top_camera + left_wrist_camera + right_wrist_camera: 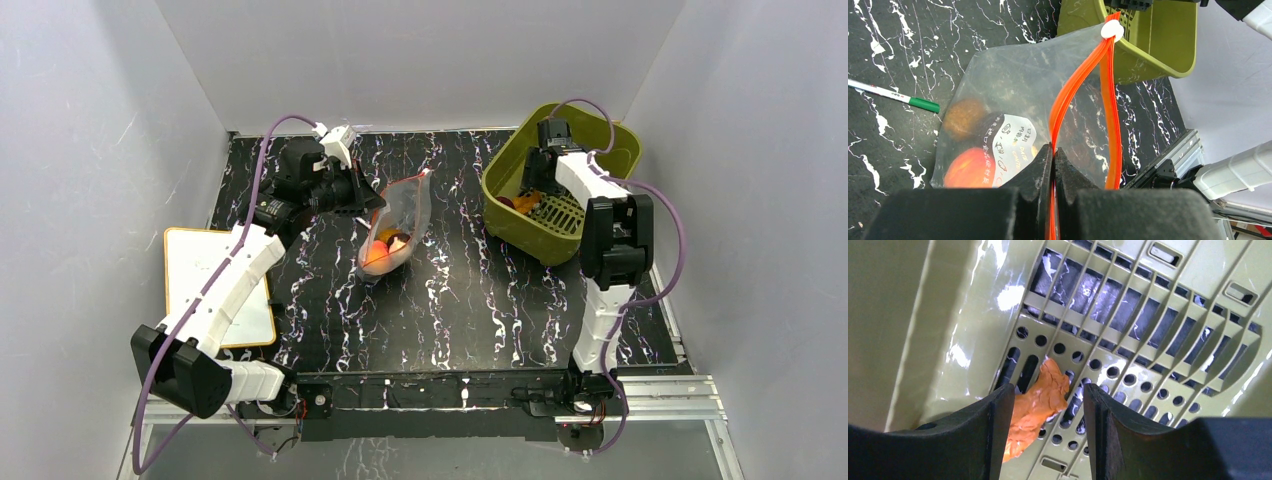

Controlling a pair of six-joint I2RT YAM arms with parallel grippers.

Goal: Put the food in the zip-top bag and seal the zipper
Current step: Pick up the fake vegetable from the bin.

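Note:
The clear zip-top bag (998, 85) hangs mouth-up over the table, with an orange-pink peach (968, 167) and a brown piece (964, 117) inside. My left gripper (1053, 150) is shut on one side of the red-orange zipper (1073, 85); the other side bows away, so the mouth gapes. The top view shows the bag (395, 225) beside that gripper (375, 200). My right gripper (1048, 390) is open and low inside the green basket (1128, 340). Its fingers are still above an orange food piece (1040, 402), which lies on the basket floor, apart from both fingers.
The olive basket (600, 135) stands at the back right with more food (520, 203) near its left wall. A white pen with a green cap (895, 95) lies to the left of the bag. A whiteboard (215, 290) sits at the table's left edge.

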